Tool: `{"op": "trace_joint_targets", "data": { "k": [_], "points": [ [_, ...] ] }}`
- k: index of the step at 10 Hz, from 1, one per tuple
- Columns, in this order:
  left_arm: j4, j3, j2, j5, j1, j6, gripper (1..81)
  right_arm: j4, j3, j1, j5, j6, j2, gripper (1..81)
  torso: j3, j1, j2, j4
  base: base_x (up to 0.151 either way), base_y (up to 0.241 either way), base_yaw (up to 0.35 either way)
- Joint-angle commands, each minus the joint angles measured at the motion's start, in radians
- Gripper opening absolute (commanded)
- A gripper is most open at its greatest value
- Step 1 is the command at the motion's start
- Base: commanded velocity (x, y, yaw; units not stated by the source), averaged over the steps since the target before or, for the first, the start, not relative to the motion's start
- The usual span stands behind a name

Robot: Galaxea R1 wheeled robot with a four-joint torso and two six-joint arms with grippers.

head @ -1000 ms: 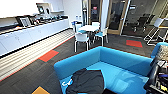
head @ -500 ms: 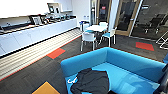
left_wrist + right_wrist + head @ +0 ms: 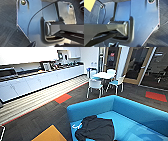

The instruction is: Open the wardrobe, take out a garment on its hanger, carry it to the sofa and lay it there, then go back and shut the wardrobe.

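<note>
— Where is the garment (image 3: 95, 128)?

— Lying on the sofa (image 3: 130, 109), at the seat's end nearest the orange floor patch (image 3: 50, 134). It is limp black fabric, crumpled into a rounded heap; its lower edge is cut off by the frame.

— And the hanger (image 3: 77, 126)?

— Only a thin pale curl pokes out of the garment on the side toward that orange patch. The rest is buried in the cloth.

— The sofa itself?

— Bright blue, smooth upholstery, a low curved back wrapping round the seat. The end far from the garment runs out of frame.

— What lies beyond the sofa?

— Dark carpet with a red tile (image 3: 63, 98), then white chairs (image 3: 95, 85) round a small table (image 3: 103, 75), and a long white counter (image 3: 37, 80) whose clutter is too blurred to name.

— The jaws?

— I cannot tell for either arm; both wrist views give dark plate and bar over grey carpet.
</note>
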Motion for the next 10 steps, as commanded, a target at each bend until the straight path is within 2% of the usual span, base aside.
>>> {"op": "trace_joint_targets", "data": {
  "k": [1,3,10],
  "points": [
    [-0.059,0.104,-0.071,0.047,-0.014,-0.004,81.1,-0.028,0.126,0.010,-0.050,-0.004,-0.082,81.1,0.000,0.000,0.000,0.000,0.000,0.000,0.195],
    [-0.075,0.115,-0.093,0.030,-0.005,-0.004,81.1,-0.021,0.158,0.006,-0.052,-0.002,-0.133,81.1,0.000,0.000,0.000,0.000,0.000,0.000,0.195],
    [-0.091,0.116,-0.105,0.031,0.000,-0.004,81.1,-0.018,0.147,-0.004,-0.060,-0.002,-0.173,81.1,0.000,0.000,0.000,0.000,0.000,0.000,0.231]
  ]
}}
